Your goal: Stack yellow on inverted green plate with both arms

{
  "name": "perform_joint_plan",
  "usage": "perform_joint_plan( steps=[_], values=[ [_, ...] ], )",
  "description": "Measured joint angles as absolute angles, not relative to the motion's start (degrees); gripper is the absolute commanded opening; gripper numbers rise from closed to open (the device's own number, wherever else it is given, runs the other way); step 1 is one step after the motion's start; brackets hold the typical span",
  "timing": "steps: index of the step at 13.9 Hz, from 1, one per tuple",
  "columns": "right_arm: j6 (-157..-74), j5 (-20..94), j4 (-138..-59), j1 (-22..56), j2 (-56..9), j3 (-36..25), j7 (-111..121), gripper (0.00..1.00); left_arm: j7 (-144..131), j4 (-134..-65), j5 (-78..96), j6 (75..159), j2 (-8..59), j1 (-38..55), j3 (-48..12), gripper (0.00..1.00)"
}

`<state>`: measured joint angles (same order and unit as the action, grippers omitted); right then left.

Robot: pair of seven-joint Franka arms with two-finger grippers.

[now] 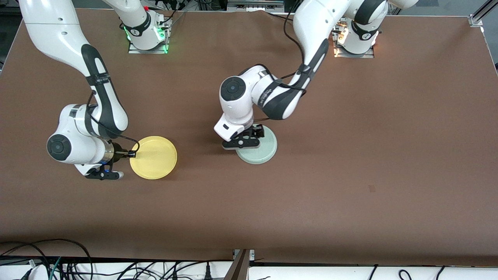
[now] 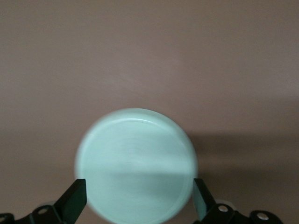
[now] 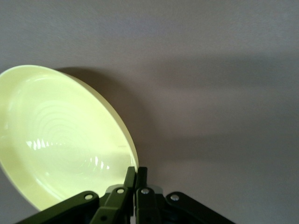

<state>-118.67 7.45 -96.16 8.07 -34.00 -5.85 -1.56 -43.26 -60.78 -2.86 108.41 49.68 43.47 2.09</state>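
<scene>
The green plate sits on the brown table [image 1: 350,155], the yellow one is held above it, apart from the green. The yellow plate [image 1: 153,157] shows left of centre in the front view, open side up; the right gripper [image 1: 133,153] is clamped on the plate's rim at its left edge, and the right wrist view shows the fingers [image 3: 131,179] pinched together over that rim [image 3: 133,158]. The green plate [image 1: 258,149] lies near the middle of the front view, its flat underside apparently up, though the wrist view is blurred. The left gripper [image 1: 255,134] hangs over its upper-left part with fingers [image 2: 74,198] spread wide, one on each side of the plate [image 2: 135,163] at the bottom of the left wrist view, not pressing it as far as can be seen. Small white lettering on the arms' black bands cannot be read.
</scene>
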Motion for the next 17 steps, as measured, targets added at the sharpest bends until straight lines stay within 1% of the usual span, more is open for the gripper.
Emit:
perform_joint_plan(
  steps=[3,5,6,10,13,15,17],
  values=[
    [-117.0,7.6,-95.8,8.1,-32.4,-5.7,-1.9,0.00,-30.3,-62.5,-2.9,95.5,40.5,35.3,2.4,1.00],
    [-116.9,7.9,-95.8,8.1,-31.9,-4.8,-3.2,0.00,-22.8,-63.8,-2.9,89.3,35.5,29.2,2.6,1.00],
    [-116.9,8.0,-95.8,8.1,-31.9,-3.8,-5.2,0.00,-20.0,-64.3,-2.9,87.7,33.7,26.4,2.6,1.00],
    [-116.1,8.0,-95.7,8.5,-31.6,2.2,-15.6,0.00,-8.8,-65.0,-2.8,84.4,29.0,16.8,2.6,1.00],
    [-115.3,8.3,-95.7,8.5,-30.3,7.3,-22.4,0.00,-5.1,-65.3,-2.8,82.5,26.1,12.1,2.5,1.00],
    [-115.5,9.5,-95.6,8.8,-30.0,10.7,-27.0,0.00,-0.6,-66.8,-2.8,82.3,23.6,9.5,2.5,1.00],
    [-116.1,10.8,-95.2,10.1,-30.0,12.3,-30.7,0.00,0.5,-70.2,-2.6,83.9,20.4,7.5,2.4,1.00]
  ],
)
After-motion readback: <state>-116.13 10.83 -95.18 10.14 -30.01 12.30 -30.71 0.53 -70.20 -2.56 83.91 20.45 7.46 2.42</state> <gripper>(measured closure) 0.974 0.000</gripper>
